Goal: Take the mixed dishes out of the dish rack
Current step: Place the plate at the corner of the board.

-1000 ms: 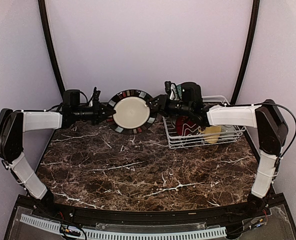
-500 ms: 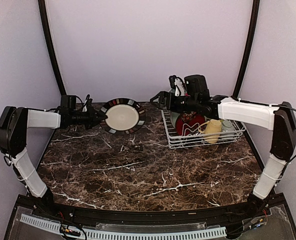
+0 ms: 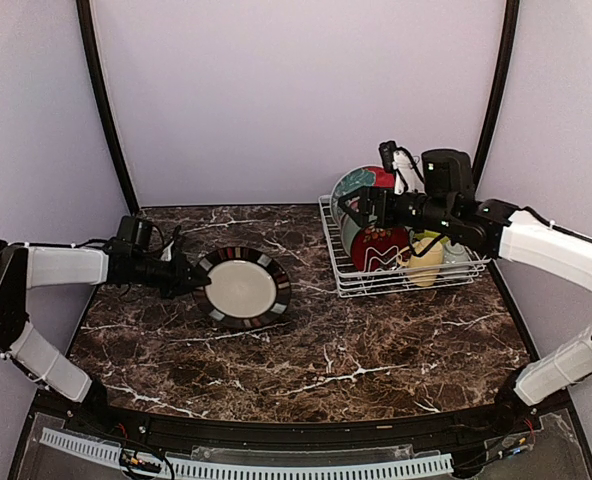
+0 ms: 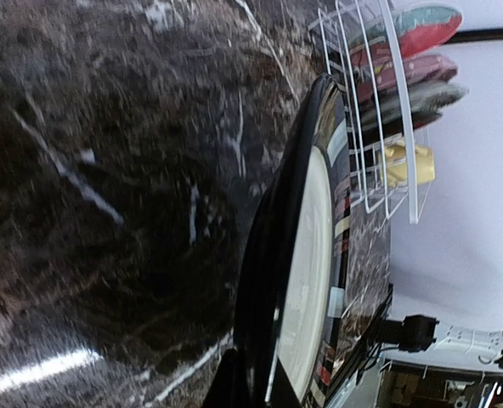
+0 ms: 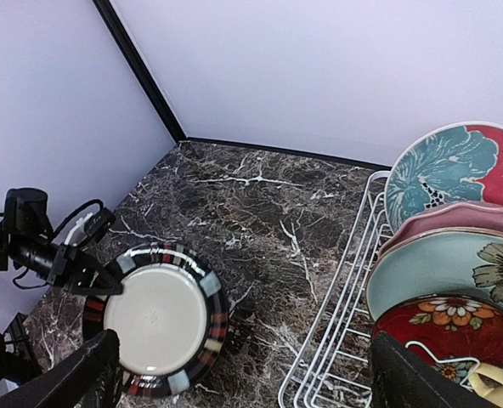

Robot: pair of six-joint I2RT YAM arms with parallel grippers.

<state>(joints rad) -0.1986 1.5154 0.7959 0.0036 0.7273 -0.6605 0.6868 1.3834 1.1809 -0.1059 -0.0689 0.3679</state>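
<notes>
While the left claw (image 3: 189, 281) pinches the black-rimmed plate (image 3: 242, 289), face tilted upward, the right claw (image 3: 354, 207) hangs spread.

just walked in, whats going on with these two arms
They are unloading a dish rack. The left gripper is shut on the rim of a black-rimmed cream plate, tilted low over the table left of the rack. The right gripper hovers open over the rack's left end; upright plates and a yellow mug sit inside.

No legible text, labels or numbers.
</notes>
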